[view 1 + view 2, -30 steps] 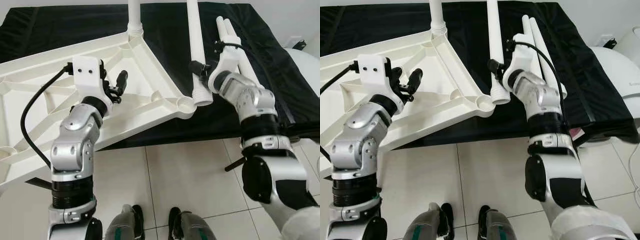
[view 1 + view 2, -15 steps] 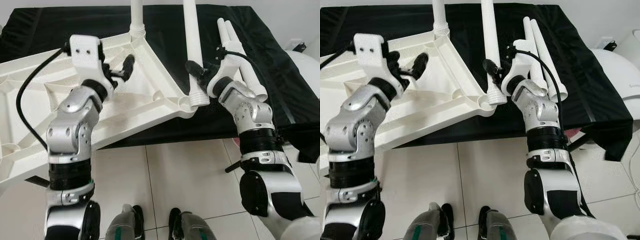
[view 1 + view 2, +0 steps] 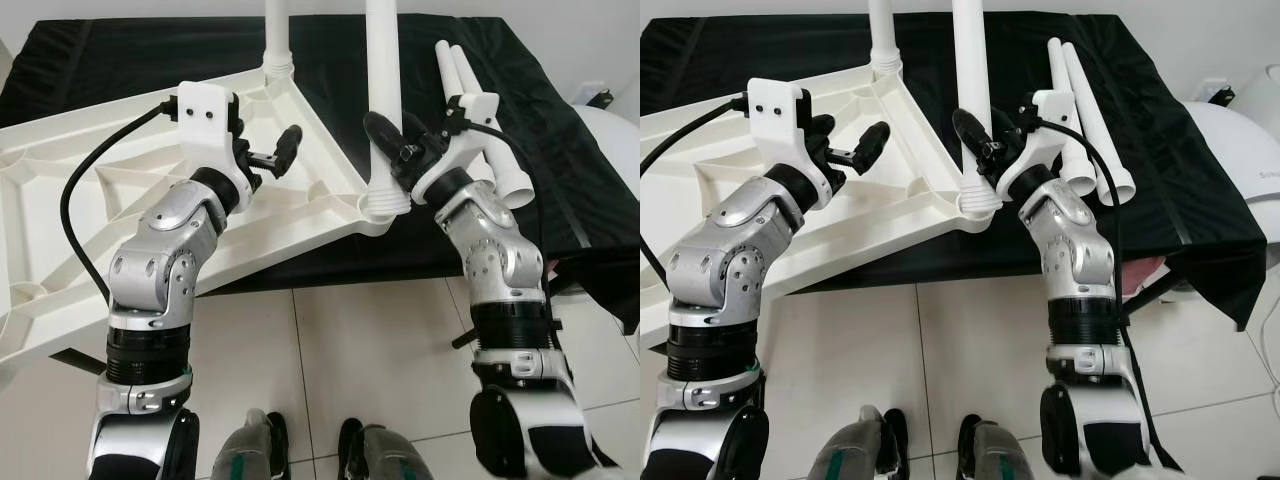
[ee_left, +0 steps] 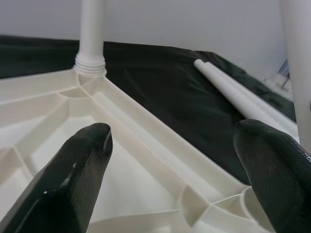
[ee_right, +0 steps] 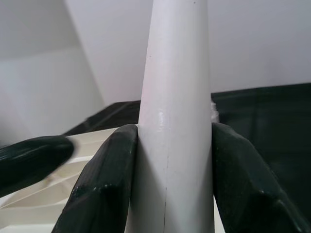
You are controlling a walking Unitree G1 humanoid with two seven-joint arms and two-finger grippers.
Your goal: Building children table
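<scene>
While upright in the air by the near corner socket of the tabletop [image 3: 300, 215], held by the right pincer [image 3: 392, 150], fingers [image 5: 104, 189] pinched on the white leg [image 3: 381, 90] from both sides just above its threaded foot. Seen through the right wrist camera: leg squarely between the two black pads, both pressed against it.

Lying upside down, ribs upward, on the black-draped bench [image 3: 480, 220], with the near edge overhanging the tiled floor [image 3: 360, 350]. Already fitted with one leg [image 3: 274, 30], upright in the far corner socket. Two spare legs [image 3: 1080, 120] side by side on the black cloth, just beyond the right wrist, well apart from the tabletop.

Hovering above the ribbed underside between the two upright legs: left pincer [image 3: 272, 160], fingers [image 4: 73, 179] spread wide, gripping nothing. Through the left wrist camera, far leg and its collar visible past one fingertip, spare legs on the cloth past the other. The left fingertips do not touch the plastic.

Black cable looping from the white housing on the left wrist down along the silver arm. Robot's own feet [image 3: 310, 450] on the tiles below. Rounded white object [image 3: 1240, 130] at the right edge, beside the bench.
</scene>
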